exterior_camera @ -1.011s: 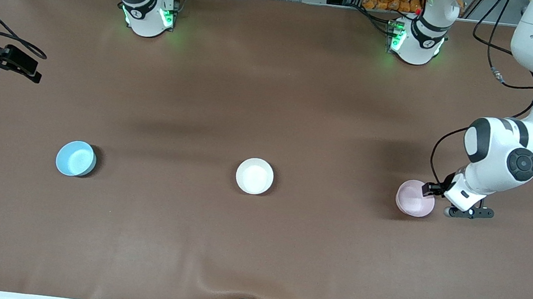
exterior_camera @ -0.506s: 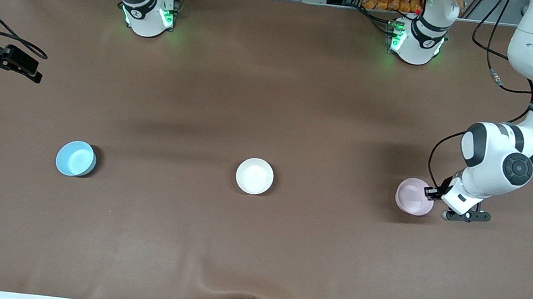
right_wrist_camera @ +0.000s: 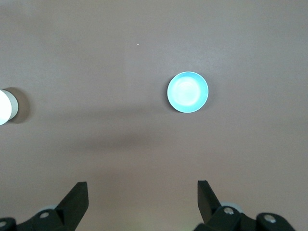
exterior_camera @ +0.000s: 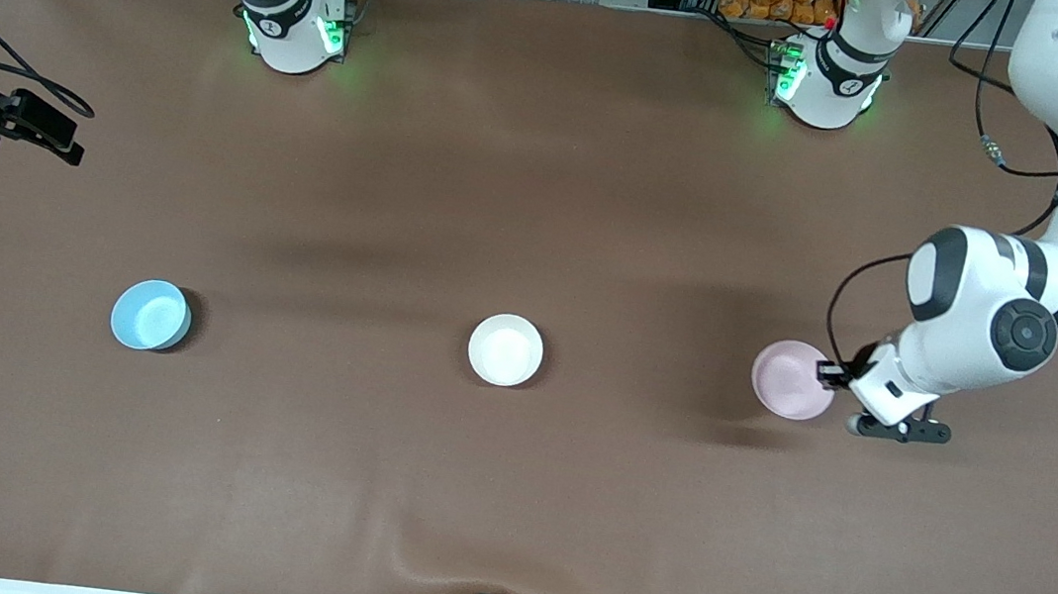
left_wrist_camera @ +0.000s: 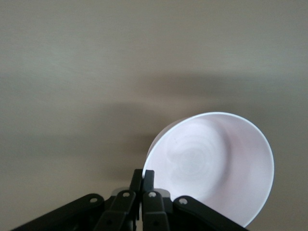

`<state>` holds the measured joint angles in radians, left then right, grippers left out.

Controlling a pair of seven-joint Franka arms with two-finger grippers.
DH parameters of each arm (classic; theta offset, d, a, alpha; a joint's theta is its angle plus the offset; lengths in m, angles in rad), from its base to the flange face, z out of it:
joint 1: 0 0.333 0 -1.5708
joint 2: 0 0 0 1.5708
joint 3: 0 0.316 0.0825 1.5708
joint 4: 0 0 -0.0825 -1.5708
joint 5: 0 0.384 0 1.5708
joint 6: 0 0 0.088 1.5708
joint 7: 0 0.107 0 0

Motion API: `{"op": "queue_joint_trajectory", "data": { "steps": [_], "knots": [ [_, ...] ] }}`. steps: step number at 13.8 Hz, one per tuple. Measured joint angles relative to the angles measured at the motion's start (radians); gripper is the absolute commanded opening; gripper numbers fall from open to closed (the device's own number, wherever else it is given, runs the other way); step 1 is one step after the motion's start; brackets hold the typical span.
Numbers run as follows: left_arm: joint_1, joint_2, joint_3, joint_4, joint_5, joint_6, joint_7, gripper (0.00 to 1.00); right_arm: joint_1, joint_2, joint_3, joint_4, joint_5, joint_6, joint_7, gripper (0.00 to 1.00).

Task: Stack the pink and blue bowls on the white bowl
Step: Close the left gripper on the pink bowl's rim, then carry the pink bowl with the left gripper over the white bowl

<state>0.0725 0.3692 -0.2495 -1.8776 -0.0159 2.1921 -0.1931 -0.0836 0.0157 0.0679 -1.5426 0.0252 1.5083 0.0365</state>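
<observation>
left hand [exterior_camera: 829, 374] | lifted pink bowl [exterior_camera: 791, 379] | moved toward white bowl [exterior_camera: 505, 349]

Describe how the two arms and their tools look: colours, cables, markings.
Both arms are glossy white with dark grey joint caps and bands, and green lights glow at their bases. A black cable loops along the left arm to its black two-finger left tool. The right tool has black fingers.
</observation>
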Motion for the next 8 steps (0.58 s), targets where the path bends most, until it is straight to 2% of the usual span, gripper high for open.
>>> {"op": "queue_joint_trajectory", "data": {
  "steps": [4,6,8],
  "knots": [
    [-0.018,-0.045,-0.182,0.045,-0.001,-0.073,-0.275,0.0,0.0,0.0,0.0,0.0,0.0,0.0,0.0,1.0],
    [-0.067,-0.043,-0.223,0.056,-0.001,-0.075,-0.383,0.0,0.0,0.0,0.0,0.0,0.0,0.0,0.0,1.0],
    [-0.152,-0.026,-0.227,0.068,-0.001,-0.074,-0.471,0.0,0.0,0.0,0.0,0.0,0.0,0.0,0.0,1.0]
  ]
}}
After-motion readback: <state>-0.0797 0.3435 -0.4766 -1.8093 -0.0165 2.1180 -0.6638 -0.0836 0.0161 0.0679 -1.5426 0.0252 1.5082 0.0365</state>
